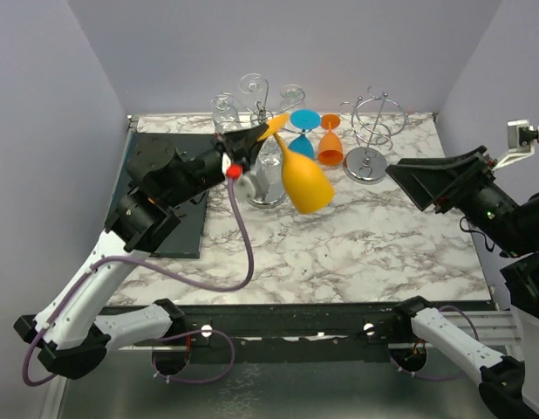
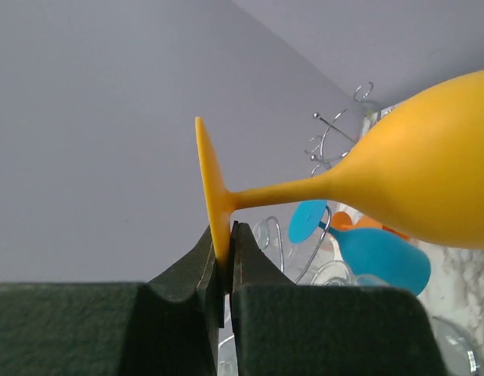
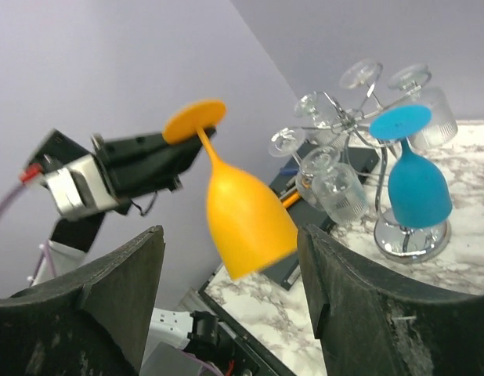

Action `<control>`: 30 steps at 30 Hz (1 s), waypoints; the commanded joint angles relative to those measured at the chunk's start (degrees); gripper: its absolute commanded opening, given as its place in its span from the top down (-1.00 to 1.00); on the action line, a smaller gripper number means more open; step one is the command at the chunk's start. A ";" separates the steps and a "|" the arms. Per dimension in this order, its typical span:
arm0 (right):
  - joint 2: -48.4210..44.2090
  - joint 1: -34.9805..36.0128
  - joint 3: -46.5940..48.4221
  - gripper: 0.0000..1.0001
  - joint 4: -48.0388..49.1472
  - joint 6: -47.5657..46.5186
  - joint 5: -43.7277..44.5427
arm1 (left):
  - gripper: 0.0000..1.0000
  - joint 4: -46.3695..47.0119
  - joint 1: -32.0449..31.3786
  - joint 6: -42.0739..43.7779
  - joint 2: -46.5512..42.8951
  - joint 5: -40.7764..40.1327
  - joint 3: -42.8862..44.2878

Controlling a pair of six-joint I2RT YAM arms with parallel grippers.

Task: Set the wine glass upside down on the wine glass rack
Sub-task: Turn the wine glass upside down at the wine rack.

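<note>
A yellow wine glass [image 1: 304, 182] hangs in the air, bowl down and tilted, above the marble table. My left gripper [image 1: 252, 140] is shut on the rim of its foot [image 2: 213, 196]; the bowl [image 2: 430, 180] points away to the right. In the right wrist view the glass [image 3: 246, 215] shows between my fingers but far off. The chrome wine glass rack [image 1: 268, 188] stands just behind and left of the glass, holding clear glasses and a blue glass [image 1: 302, 131]. My right gripper [image 1: 426, 179] is open and empty at the right, facing the yellow glass.
A second chrome rack [image 1: 374, 131] stands at the back right with an orange glass [image 1: 330, 148] beside it. A dark mat [image 1: 165, 192] lies at the left under my left arm. The blue glass [image 3: 418, 184] hangs upside down on the near rack [image 3: 410, 235].
</note>
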 commanded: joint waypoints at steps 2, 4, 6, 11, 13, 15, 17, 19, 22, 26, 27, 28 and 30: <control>6.89 -0.18 2.50 -0.45 -0.67 1.81 -5.22 | 1.00 2.29 -2.70 25.50 -9.43 11.44 -14.80; 10.10 -0.16 1.49 -0.43 3.23 3.51 -10.04 | 1.00 2.29 -3.74 31.31 -12.55 13.70 -18.79; 13.37 -0.16 0.24 -0.42 7.54 5.10 -15.96 | 1.00 2.23 -4.38 36.28 -14.73 15.44 -21.73; 19.62 -0.16 -2.00 -0.36 14.18 9.41 -26.64 | 1.00 1.93 -4.68 43.82 -17.67 18.13 -26.31; 20.80 -0.19 -2.99 -0.34 15.20 10.50 -29.22 | 1.00 1.60 -4.68 46.45 -18.35 17.91 -27.68; 21.40 -0.16 -4.07 -0.32 16.30 11.52 -31.18 | 1.00 1.37 -4.79 47.72 -18.64 17.85 -28.44; 21.52 -0.21 -5.07 -0.31 17.41 12.50 -32.65 | 1.00 1.05 -4.74 48.92 -18.49 17.80 -28.92; 21.70 -0.24 -6.00 -0.29 18.33 13.44 -33.84 | 1.00 0.83 -4.76 50.87 -18.07 17.39 -29.44; 22.17 -0.16 -7.05 -0.27 18.40 13.74 -35.35 | 1.00 0.81 -4.72 52.20 -16.77 17.16 -29.42; 22.68 -0.20 -8.61 -0.25 17.44 13.16 -36.11 | 1.00 0.82 -4.89 54.16 -14.85 16.51 -28.70; 22.79 -0.16 -9.10 -0.25 17.40 13.09 -36.22 | 1.00 0.82 -4.99 54.39 -14.48 16.35 -28.44; 22.85 -0.20 -9.46 -0.24 17.36 13.04 -36.30 | 1.00 0.82 -5.06 54.41 -14.07 16.21 -28.18; 23.09 -0.16 -10.41 -0.23 18.29 13.46 -36.76 | 1.00 0.82 -5.30 54.73 -13.45 15.81 -27.74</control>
